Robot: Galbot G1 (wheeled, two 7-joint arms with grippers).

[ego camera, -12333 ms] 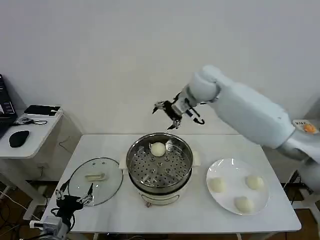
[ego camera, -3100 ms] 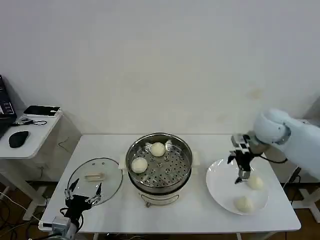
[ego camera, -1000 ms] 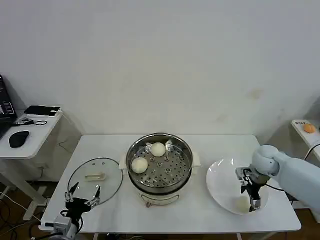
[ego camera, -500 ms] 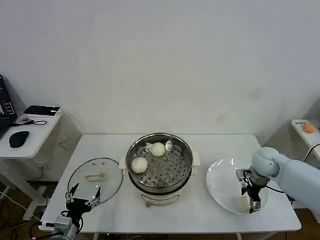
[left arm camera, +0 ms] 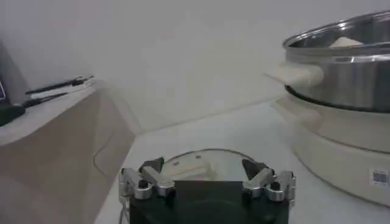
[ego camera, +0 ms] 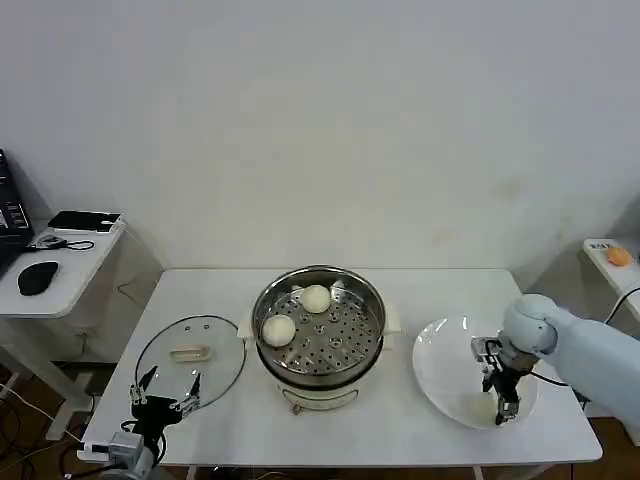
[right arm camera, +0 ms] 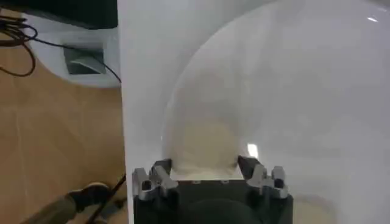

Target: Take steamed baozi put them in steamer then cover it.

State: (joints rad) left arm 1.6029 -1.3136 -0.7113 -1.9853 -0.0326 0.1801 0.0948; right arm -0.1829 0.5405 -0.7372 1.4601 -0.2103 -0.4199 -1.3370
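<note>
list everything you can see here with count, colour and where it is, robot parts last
steamed baozi: two cream-white in the steamer, one at the back, one at its left side; a third on the plate between the right gripper's fingers
steamer: one, shiny steel on a cream base, table centre
cover: one, clear glass with cream handle, flat on the table left of the steamer
plate: one, white, right of the steamer
table: one, white
side desk: one, white, far left, holding a black mouse
left gripper: open, held well above the table's front left edge by the cover
right gripper: down on the plate, around the third bun
</note>
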